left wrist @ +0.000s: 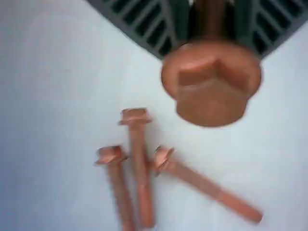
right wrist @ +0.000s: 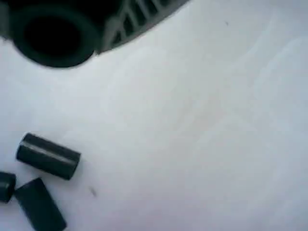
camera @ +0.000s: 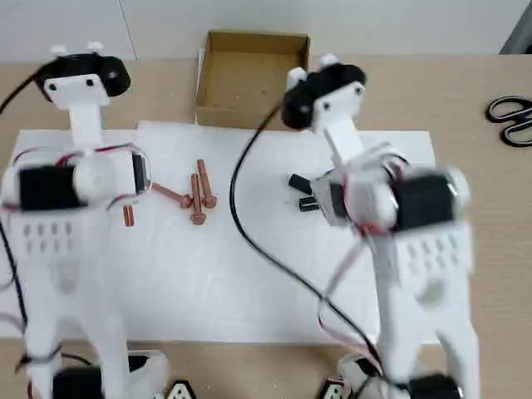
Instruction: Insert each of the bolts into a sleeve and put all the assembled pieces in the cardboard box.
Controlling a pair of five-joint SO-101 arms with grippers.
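The left pincer (left wrist: 211,14) pinches a copper bolt (left wrist: 211,84) near three loose bolts (left wrist: 139,163), while the right pincer (right wrist: 62,12) grips a black sleeve (right wrist: 53,38) near spare sleeves (right wrist: 48,156).

Held bolt (left wrist: 211,84) blurred, shank seemingly hidden (between jaws)

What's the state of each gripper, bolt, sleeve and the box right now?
left gripper: shut on held bolt
right gripper: shut on held sleeve, bore empty
loose bolts: three, lying on white sheet, unsleeved
loose sleeves: three, lying flat, no bolts in them
cardboard box: open, empty
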